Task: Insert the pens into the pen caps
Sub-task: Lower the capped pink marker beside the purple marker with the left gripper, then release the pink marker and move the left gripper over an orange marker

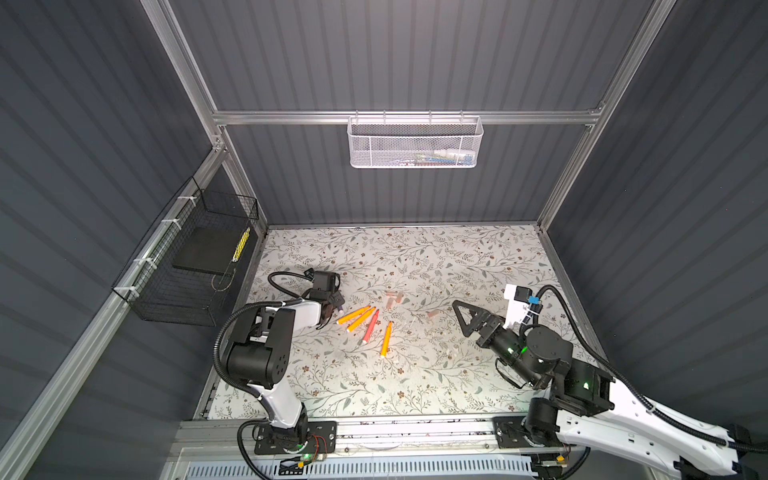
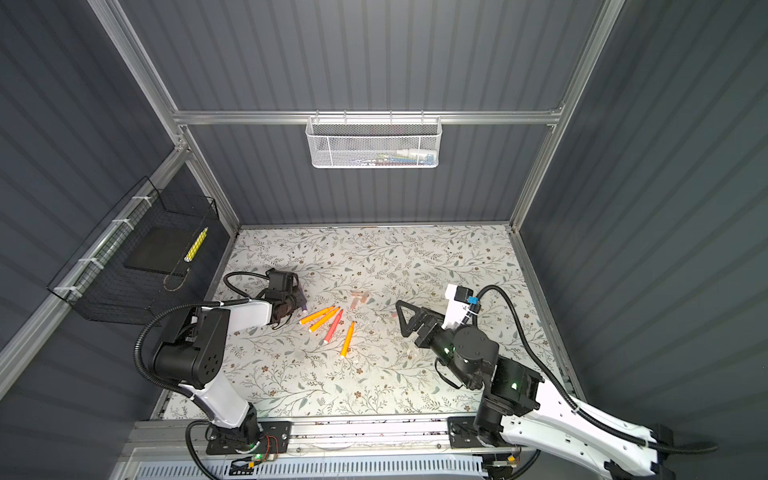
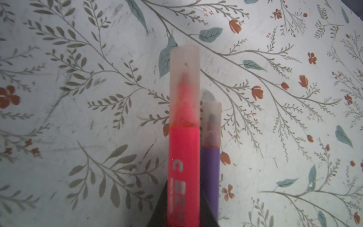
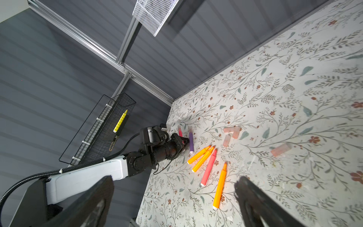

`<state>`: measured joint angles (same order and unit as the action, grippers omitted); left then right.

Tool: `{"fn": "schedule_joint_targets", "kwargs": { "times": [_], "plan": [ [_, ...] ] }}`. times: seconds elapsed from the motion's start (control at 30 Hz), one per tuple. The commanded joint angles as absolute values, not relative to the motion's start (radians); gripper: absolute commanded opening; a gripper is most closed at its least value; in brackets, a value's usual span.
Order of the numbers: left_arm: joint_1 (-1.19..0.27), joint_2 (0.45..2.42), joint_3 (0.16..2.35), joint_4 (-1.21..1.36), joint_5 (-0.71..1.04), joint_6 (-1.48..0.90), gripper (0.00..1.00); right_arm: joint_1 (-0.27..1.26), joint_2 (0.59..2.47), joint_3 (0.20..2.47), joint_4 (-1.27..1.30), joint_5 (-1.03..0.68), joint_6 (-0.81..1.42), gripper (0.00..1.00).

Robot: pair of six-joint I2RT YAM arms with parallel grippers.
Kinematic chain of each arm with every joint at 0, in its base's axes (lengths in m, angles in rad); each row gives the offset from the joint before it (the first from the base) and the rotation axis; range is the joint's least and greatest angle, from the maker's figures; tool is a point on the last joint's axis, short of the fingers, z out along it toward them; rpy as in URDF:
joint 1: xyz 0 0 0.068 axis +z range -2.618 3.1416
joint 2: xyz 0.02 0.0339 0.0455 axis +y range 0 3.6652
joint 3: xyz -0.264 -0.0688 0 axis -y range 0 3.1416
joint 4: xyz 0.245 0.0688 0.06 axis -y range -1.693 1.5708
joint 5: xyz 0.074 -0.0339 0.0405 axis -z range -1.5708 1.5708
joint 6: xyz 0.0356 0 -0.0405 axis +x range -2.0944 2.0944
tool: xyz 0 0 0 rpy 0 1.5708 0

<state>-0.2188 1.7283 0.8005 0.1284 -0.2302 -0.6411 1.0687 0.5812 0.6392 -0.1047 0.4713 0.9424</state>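
My left gripper (image 3: 183,218) is shut on a pink-red pen (image 3: 184,157) whose tip sits inside a pale translucent cap (image 3: 184,88). It hangs low over the table at the left (image 1: 332,303). Beside it on the table lies a capped purple pen (image 3: 210,167). Three orange pens and one pink-red pen (image 1: 370,327) lie uncapped mid-table, one orange pen (image 1: 387,339) being nearest the front. Loose pen caps (image 1: 392,296) cluster behind them, and a single cap (image 1: 433,313) lies further right. My right gripper (image 1: 460,316) hovers open and empty, right of the pens (image 4: 174,180).
A black wire basket (image 1: 195,266) holding a yellow pen (image 1: 241,245) hangs on the left wall. A white mesh basket (image 1: 415,143) hangs from the back rail. Aluminium frame posts and dark panel walls bound the floral table (image 1: 374,382).
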Motion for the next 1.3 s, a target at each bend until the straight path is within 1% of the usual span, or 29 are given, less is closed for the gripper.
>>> {"fn": "schedule_joint_targets", "kwargs": {
  "times": [0.0, 0.1, 0.27, 0.4, 0.47, 0.67, 0.77, 0.93, 1.03, 1.17, 1.27],
  "plan": [
    [-0.209, 1.759, 0.809, 0.063, -0.202, -0.656, 0.03, 1.063, 0.539, 0.61, -0.147, 0.519, 0.928, 0.99],
    [-0.208, 1.752, 0.812, 0.048, -0.208, -0.659, 0.14, 1.062, 0.518, 0.603, -0.177, 0.537, 0.935, 0.99],
    [-0.204, 1.737, 0.809, 0.048, -0.212, -0.661, 0.24, 1.059, 0.506, 0.589, -0.185, 0.551, 0.938, 0.99],
    [-0.203, 1.729, 0.828, 0.025, -0.207, -0.647, 0.27, 1.057, 0.509, 0.59, -0.186, 0.557, 0.925, 0.99],
    [-0.203, 1.72, 0.837, 0.01, -0.207, -0.641, 0.3, 1.054, 0.514, 0.596, -0.207, 0.572, 0.923, 0.99],
    [-0.201, 1.664, 0.844, -0.028, -0.227, -0.63, 0.31, 1.04, 0.509, 0.607, -0.252, 0.581, 0.922, 0.99],
    [-0.202, 1.591, 0.843, -0.074, -0.248, -0.606, 0.34, 1.032, 0.498, 0.608, -0.272, 0.585, 0.913, 0.99],
    [-0.211, 1.372, 0.794, -0.162, -0.247, -0.545, 0.4, 1.019, 0.478, 0.589, -0.287, 0.626, 0.892, 0.99],
    [-0.266, 1.23, 0.77, -0.242, -0.261, -0.511, 0.42, 1.005, 0.475, 0.574, -0.286, 0.643, 0.877, 0.99],
    [-0.44, 1.1, 0.756, -0.343, -0.333, -0.5, 0.43, 0.969, 0.483, 0.556, -0.281, 0.64, 0.87, 0.99],
    [-0.51, 1.066, 0.722, -0.35, -0.253, -0.503, 0.43, 0.938, 0.487, 0.537, -0.268, 0.62, 0.877, 0.99]
  ]
}}
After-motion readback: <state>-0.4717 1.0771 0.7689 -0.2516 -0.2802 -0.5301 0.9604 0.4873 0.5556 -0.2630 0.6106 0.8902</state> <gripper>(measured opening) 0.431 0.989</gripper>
